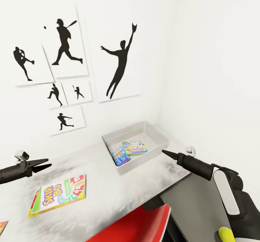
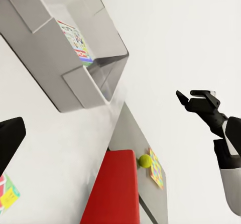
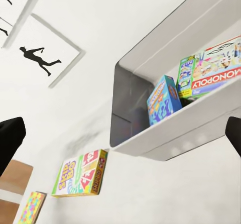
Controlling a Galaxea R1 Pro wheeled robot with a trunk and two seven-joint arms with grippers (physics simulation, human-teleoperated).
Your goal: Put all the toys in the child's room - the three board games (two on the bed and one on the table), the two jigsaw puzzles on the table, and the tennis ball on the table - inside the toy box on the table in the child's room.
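Toy box (image 1: 151, 135) holds two games; both arms hover, fingers spread, empty.

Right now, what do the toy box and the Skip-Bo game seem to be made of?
The toy box looks like matte grey plastic: thin, smooth, sloping walls with rounded corners. The Skip-Bo game looks like printed cardboard: flat, sharp-edged, with a colourful lid. Both are renders, so this is uncertain.

Bare tabletop (image 1: 108, 184) is seen between the left gripper (image 1: 42, 164) and the toy box (image 1: 156, 135); only the yellow-edged board game (image 1: 59, 195) lies below it.
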